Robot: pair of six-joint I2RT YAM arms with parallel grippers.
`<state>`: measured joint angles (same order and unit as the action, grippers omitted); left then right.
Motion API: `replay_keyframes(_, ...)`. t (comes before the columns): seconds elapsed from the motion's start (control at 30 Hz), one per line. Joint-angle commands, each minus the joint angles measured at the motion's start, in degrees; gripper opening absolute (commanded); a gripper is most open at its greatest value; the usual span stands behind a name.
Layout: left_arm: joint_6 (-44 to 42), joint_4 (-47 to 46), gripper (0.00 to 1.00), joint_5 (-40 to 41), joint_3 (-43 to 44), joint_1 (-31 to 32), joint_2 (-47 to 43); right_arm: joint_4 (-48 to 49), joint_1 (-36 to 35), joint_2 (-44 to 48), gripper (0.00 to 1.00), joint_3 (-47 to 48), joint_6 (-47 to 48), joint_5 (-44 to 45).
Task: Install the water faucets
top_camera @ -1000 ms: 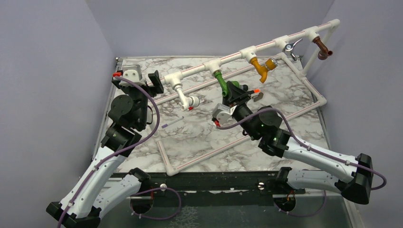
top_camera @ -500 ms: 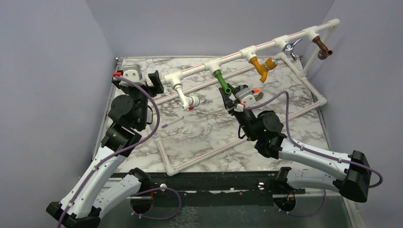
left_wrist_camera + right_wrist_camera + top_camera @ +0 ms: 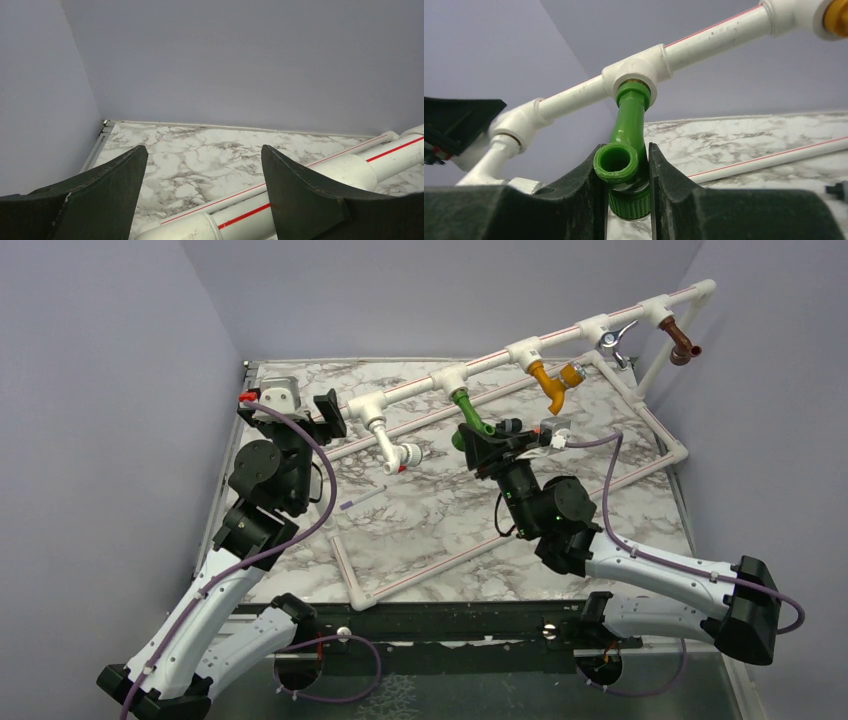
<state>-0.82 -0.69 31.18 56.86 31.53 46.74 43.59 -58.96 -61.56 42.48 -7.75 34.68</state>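
Note:
The green water faucet (image 3: 466, 410) hangs from a tee of the white red-striped pipe frame (image 3: 570, 332). My right gripper (image 3: 481, 441) is shut on its lower end. In the right wrist view the black fingers (image 3: 574, 195) press both sides of the green faucet (image 3: 628, 131), whose open threaded mouth faces the camera, with the right gripper (image 3: 626, 167) at its bend. My left gripper (image 3: 305, 406) stands open at the left end of the frame. In the left wrist view the left gripper (image 3: 203, 151) stands by the pipe (image 3: 235, 215) without closing on it.
Other faucets hang along the same pipe: a white one (image 3: 390, 446), a yellow one (image 3: 551, 380), a silver one (image 3: 612, 340) and a brown one (image 3: 680, 341). A thin stick (image 3: 362, 497) lies on the marble table (image 3: 440, 510). Grey walls close in the left, back and right.
My right wrist has rolled about the green faucet, its camera housing swinging from the left side over to the right, still shut on the faucet. The left arm has not moved.

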Motion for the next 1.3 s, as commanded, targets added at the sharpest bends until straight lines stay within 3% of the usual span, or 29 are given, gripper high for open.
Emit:
replay_keyframes(0.0,0.0,4.8,0.84,-2.1,-1.1,0.4,1.1,1.4,0.8,2.5,0.01,4.0,-28.2,13.0)
replay_keyframes(0.27,0.2,4.7,0.84,-2.2,-1.1,0.5,0.9,-22.6,0.8,2.4,0.00,11.5,-59.2,22.6)
replay_keyframes(0.53,0.4,4.7,0.84,-2.5,-1.1,0.4,0.8,-28.5,0.8,2.2,0.01,12.1,-72.9,22.1)
replay_keyframes(1.0,0.4,4.7,0.84,-2.7,-1.1,0.5,0.9,-29.6,0.8,1.2,0.01,12.2,-75.8,21.2)
replay_keyframes(1.27,0.5,4.8,0.84,-2.8,-1.1,0.5,0.9,-29.9,0.8,1.8,0.32,11.0,-75.2,20.8)
